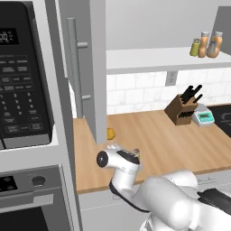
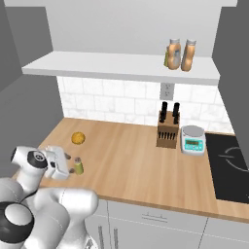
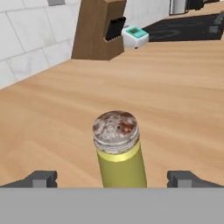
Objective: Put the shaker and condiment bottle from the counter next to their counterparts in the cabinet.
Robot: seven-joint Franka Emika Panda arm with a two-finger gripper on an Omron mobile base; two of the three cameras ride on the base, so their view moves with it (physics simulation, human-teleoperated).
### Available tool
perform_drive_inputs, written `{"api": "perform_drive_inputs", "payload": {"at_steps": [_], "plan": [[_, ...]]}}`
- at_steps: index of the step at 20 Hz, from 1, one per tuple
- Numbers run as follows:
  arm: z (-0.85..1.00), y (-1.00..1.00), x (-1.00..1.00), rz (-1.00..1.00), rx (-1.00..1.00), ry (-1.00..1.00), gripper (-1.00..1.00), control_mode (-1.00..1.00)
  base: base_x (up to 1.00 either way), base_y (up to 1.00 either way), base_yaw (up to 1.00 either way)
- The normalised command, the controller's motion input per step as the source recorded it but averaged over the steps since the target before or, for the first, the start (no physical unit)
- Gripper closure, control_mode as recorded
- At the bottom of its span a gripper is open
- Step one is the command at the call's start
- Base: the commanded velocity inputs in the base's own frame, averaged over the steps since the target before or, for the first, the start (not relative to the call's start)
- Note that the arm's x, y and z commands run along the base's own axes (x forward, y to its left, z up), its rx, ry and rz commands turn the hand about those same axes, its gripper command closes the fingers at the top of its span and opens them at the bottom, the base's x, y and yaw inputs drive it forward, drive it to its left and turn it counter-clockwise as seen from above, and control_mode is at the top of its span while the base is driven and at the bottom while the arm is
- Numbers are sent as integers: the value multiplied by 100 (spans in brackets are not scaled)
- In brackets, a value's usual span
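The yellow-green shaker (image 3: 118, 151) with its grey metal cap stands upright on the wooden counter (image 3: 175, 87), near the front edge (image 2: 78, 166). My gripper (image 3: 113, 178) is open, both fingertips just short of the shaker and neither touching it; it lies low over the counter (image 2: 68, 168) (image 1: 133, 155). On the cabinet's white shelf (image 2: 121, 65) a twin shaker (image 1: 195, 47) stands beside two orange bottles (image 2: 174, 53) (image 2: 188, 54). Which of them is the slim condiment bottle I cannot tell.
The grey cabinet door (image 1: 92, 67) hangs open at the left with its bar handle (image 1: 74, 67), next to the black microwave (image 1: 20, 76). A knife block (image 2: 167, 129), a small scale (image 2: 193, 139), a yellow-orange fruit (image 2: 78, 138) and a black cooktop (image 2: 233, 165) are on the counter.
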Motion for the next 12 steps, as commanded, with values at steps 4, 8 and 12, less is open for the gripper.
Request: {"api": "perform_drive_inputs", "payload": {"at_steps": [4, 8, 12], "plan": [[-17, -38, 24, 0, 4, 0, -100, -100, 0, 0, 0], [-18, -41, 25, 0, 4, 0, -100, -100, 0, 0, 0], [-41, -16, 30, 0, 0, 0, 100, -100, 0, 0, 0]]}}
